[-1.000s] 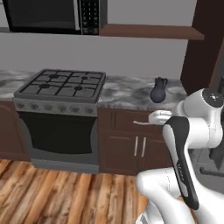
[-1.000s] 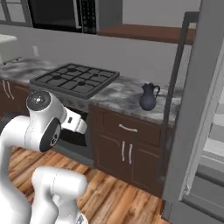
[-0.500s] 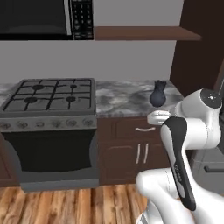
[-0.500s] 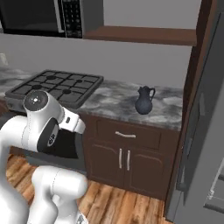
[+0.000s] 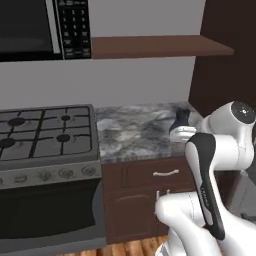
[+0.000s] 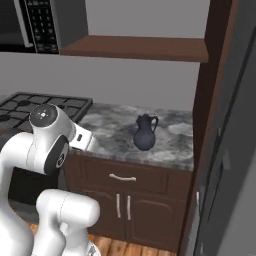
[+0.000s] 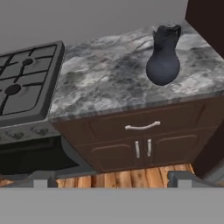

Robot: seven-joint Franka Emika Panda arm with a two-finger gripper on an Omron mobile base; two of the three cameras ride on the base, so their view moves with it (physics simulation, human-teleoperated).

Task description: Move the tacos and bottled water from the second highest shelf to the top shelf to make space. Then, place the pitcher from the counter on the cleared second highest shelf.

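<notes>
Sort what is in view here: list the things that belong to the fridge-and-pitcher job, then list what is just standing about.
Part of the job:
- pitcher, upright on the counter
- counter, marbled stone
- gripper, open, holding nothing

Just there:
- gas stove, left of the counter
- microwave, above the stove
- wooden wall shelf
- cabinet drawer and doors under the counter

Soft, even light is falling from above onto the grey-and-white marbled stone counter [image 7: 109, 78], leaving no glare on it. The dark blue-grey bulbous pitcher [image 7: 163, 56] is casting only a faint shadow beside itself. Beneath the counter, the dark brown cabinets [image 7: 144, 142] are staying dim. Everything is looking slightly soft and coarse-textured.
</notes>
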